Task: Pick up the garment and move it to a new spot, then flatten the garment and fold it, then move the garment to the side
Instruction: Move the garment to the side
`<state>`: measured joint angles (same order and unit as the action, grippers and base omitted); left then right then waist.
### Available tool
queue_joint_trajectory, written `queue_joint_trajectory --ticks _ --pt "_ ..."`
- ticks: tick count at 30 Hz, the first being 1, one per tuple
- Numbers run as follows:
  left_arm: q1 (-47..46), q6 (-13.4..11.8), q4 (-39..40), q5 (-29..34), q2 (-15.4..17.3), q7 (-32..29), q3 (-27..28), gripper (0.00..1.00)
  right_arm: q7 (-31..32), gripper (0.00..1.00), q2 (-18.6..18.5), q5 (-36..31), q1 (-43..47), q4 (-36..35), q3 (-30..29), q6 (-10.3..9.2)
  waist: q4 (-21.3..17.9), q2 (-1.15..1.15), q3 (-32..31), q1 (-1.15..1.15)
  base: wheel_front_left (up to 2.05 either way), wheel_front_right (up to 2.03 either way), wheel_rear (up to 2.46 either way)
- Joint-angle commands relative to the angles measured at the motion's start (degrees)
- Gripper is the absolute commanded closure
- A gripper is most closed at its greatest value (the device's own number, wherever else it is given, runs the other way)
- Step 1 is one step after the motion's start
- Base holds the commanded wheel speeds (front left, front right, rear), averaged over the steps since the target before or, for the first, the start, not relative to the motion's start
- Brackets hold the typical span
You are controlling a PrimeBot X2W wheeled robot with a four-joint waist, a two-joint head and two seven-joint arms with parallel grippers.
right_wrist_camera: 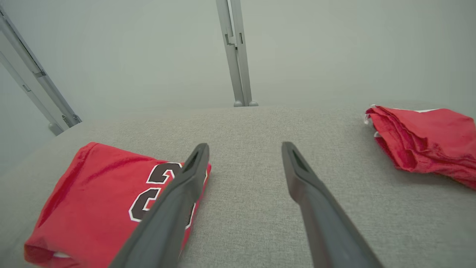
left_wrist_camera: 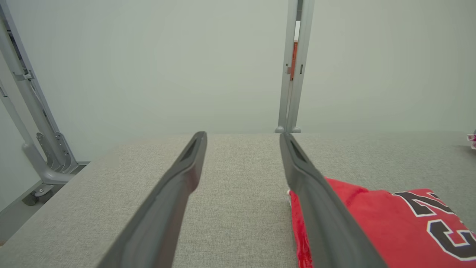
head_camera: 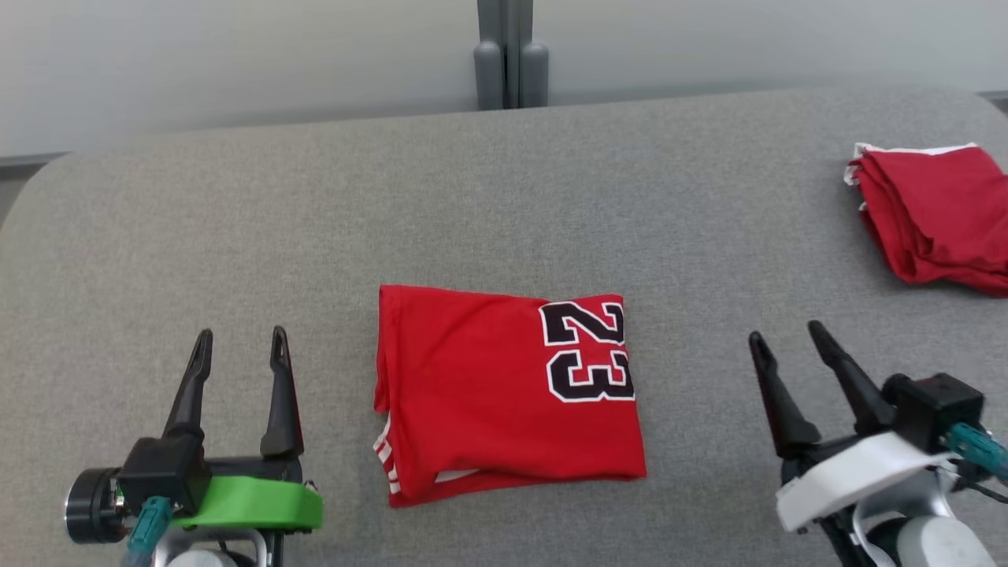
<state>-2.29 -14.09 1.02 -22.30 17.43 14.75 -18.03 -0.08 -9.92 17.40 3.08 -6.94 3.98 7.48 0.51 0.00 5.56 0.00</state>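
Head view, from left to right: the left gripper (head_camera: 242,335) is at the lower left above the grey padded table (head_camera: 504,197), its two dark fingers spread apart and holding nothing. Near it, in the middle of the table, lies the garment (head_camera: 488,394), a red jersey folded into a rectangle, with a black number 23 on its right part; it touches neither gripper. Further right, the right gripper (head_camera: 785,331) also has its jaws wide and empty. At the far right edge lies a second red cloth pile (head_camera: 933,209), well apart from the garment. Behind the table stands a grey post (head_camera: 510,55)
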Motion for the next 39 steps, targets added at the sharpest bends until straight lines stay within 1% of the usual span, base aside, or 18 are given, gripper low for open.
queue_joint_trajectory --ticks 1,4,9,13,17,18,19,20,23,26,29,32,36,39 --pt "-1.79 0.32 0.12 0.63 -0.29 0.37 0.41 0.00 0.04 0.00 -0.29 0.68 -1.93 1.75 1.83 0.02 2.69 0.00 5.12 0.00 0.00 0.00 0.00" --pt "-3.34 0.70 -0.02 1.11 -1.46 0.42 0.56 0.00 -0.46 0.00 -0.11 1.69 -4.32 6.25 5.14 0.02 4.11 0.00 7.09 0.00 0.00 0.00 0.00" --pt "-5.38 1.93 0.37 2.68 -3.21 0.45 1.52 0.00 -1.50 0.00 0.88 3.66 -8.59 16.01 10.89 0.01 5.93 0.00 9.21 0.00 0.00 0.00 0.00" --pt "-6.17 3.07 0.09 3.75 -4.37 0.41 2.40 0.00 -2.70 0.00 1.53 5.52 -12.02 23.50 13.93 0.02 6.77 0.00 9.75 0.00 0.00 0.00 0.00" --pt "-6.15 4.18 -0.21 4.40 -5.62 0.43 3.33 0.00 -2.05 0.00 1.26 6.30 -14.53 29.65 17.14 0.02 7.11 0.00 9.71 0.00 0.00 0.00 0.00" --pt "-6.03 4.40 -0.25 4.60 -5.78 0.42 3.60 0.00 -1.94 0.29 1.34 6.79 -14.91 30.50 18.01 0.01 7.10 0.00 9.67 0.00 0.00 0.00 0.00" --pt "-5.85 4.60 -0.35 4.86 -6.01 0.42 3.88 0.00 -2.01 0.68 0.94 7.16 -15.29 31.37 18.78 0.02 7.03 0.00 9.57 0.00 0.00 0.00 0.00" --pt "-5.69 4.76 -0.36 5.12 -6.28 0.42 4.03 0.00 -2.40 1.00 0.78 7.70 -15.49 31.67 18.91 0.02 6.93 0.00 9.49 0.00 0.00 0.00 0.00" --pt "-5.08 5.20 -0.15 6.09 -6.64 0.43 4.81 0.00 -4.83 1.00 -0.40 8.21 -16.72 30.80 19.65 0.02 5.97 0.00 9.29 0.00 0.00 0.00 0.00" --pt "-4.54 5.67 0.00 6.87 -6.61 0.42 5.48 0.00 -6.60 1.00 -2.14 8.41 -17.36 28.91 19.89 0.00 3.97 0.00 9.17 0.00 0.00 0.00 0.00" --pt "-3.93 6.13 0.02 7.32 -6.79 0.42 6.06 0.00 -7.40 1.00 -3.89 8.28 -17.23 26.84 19.93 -0.01 0.43 0.00 9.12 0.00 0.00 0.00 0.00" --pt "-3.61 6.65 0.42 7.83 -6.82 0.42 6.23 0.00 -7.57 1.00 -5.96 8.32 -16.95 24.98 19.61 -0.02 -4.17 0.00 9.06 0.00 0.00 0.00 0.00" --pt "-4.33 8.22 0.44 9.01 -6.21 0.42 5.48 0.00 -7.48 1.00 -8.64 8.85 -16.72 23.31 17.58 -0.02 -10.60 0.00 9.09 0.00 0.00 0.00 0.00" --pt "-5.53 9.14 0.45 9.88 -5.77 0.42 4.49 0.00 -7.20 1.00 -9.82 9.19 -17.80 22.52 16.12 -0.01 -13.88 0.00 9.75 0.00 0.00 0.00 0.00"
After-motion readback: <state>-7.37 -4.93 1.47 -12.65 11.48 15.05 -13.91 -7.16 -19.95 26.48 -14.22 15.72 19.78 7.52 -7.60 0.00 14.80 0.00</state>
